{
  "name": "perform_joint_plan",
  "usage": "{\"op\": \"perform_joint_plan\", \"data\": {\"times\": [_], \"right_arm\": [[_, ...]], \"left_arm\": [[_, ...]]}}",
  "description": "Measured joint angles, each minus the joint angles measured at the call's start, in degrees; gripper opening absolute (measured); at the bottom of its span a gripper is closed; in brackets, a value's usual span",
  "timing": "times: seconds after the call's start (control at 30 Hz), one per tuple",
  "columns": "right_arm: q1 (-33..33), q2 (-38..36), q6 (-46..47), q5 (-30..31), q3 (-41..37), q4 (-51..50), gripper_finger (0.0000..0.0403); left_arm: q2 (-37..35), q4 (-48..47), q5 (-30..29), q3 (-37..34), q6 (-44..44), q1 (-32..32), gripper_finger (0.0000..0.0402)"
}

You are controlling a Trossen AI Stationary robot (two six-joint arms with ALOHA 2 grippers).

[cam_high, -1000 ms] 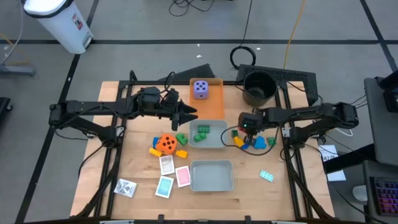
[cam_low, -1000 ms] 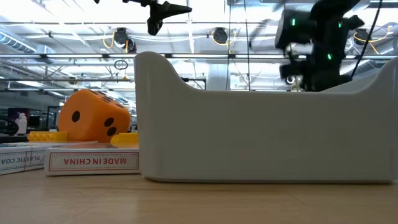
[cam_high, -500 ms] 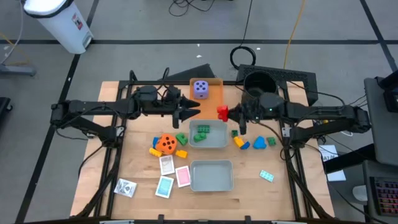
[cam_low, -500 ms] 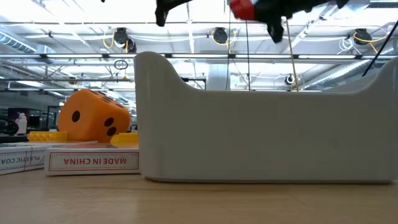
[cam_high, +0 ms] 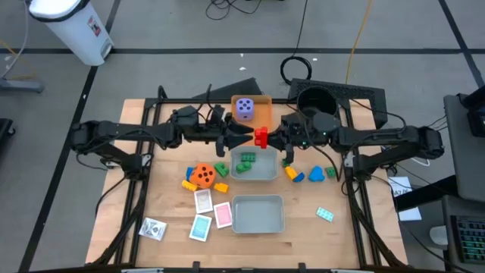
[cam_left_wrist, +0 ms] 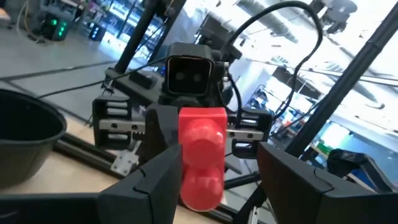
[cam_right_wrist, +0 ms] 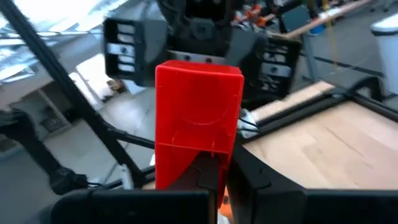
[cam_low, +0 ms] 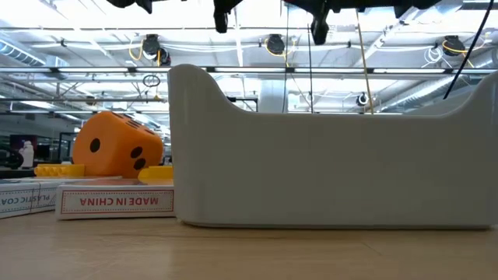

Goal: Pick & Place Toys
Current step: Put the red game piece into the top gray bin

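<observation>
Presently, findings as follows.
Right gripper [cam_high: 267,138]: pinching the red brick [cam_high: 261,137], held in the air above the far edge of the upper grey tray [cam_high: 253,173].
Left gripper [cam_high: 244,136]: fingers spread, facing the brick from the opposite side, tips either side of it in the left wrist view; contact cannot be told.
Purple die [cam_high: 244,108]: on the flat orange tray [cam_high: 264,121].
Orange die [cam_high: 201,175]: on the table, left of the upper grey tray, green bricks [cam_high: 247,160] inside that tray.
Cards [cam_high: 213,214]: beside the lower grey tray [cam_high: 258,214].

You see a glossy, smooth plastic red brick [cam_right_wrist: 198,118]. The tabletop [cam_high: 151,197] looks like pale matt wood. The grey tray [cam_low: 334,167] appears smooth, matt plastic.
</observation>
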Motion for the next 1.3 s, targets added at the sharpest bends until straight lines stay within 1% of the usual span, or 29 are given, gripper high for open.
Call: {"op": "perform_joint_plan", "data": {"times": [0.3, 0.47, 0.67, 0.8, 0.87, 1.0, 1.3], "right_arm": [[0.0, 0.7, 1.3, -0.1, 0.0, 0.9, 0.0004], [-0.1, 0.7, 1.2, -0.1, 0.0, 1.7, 0.0004], [-0.1, 0.6, 1.0, -0.2, 0.0, 1.6, 0.0004], [-0.1, 0.6, 0.8, -0.2, 0.1, 2.1, 0.0004], [-0.1, 0.8, 0.8, -0.4, -0.1, 0.8, 0.0004], [-0.1, 0.7, 0.9, -0.5, 0.0, 1.5, 0.0004], [-0.1, 0.8, 0.9, -0.3, 0.0, 1.3, 0.0004]], "left_arm": [[1.3, 0.6, -0.7, 0.0, -1.0, -0.4, 0.0212], [2.5, 2.5, -0.9, 0.1, -1.6, -0.4, 0.0212], [4.9, 1.9, 0.8, 3.7, -1.4, -0.5, 0.0212], [7.4, -0.9, 1.7, 8.4, -0.4, -0.4, 0.0212], [8.8, -3.9, 2.5, 10.0, 0.3, -0.5, 0.0212], [10.7, -4.6, 4.9, 13.1, 0.7, -0.3, 0.0212], [11.3, -6.0, 6.2, 13.5, 0.2, -0.2, 0.0211]]}}
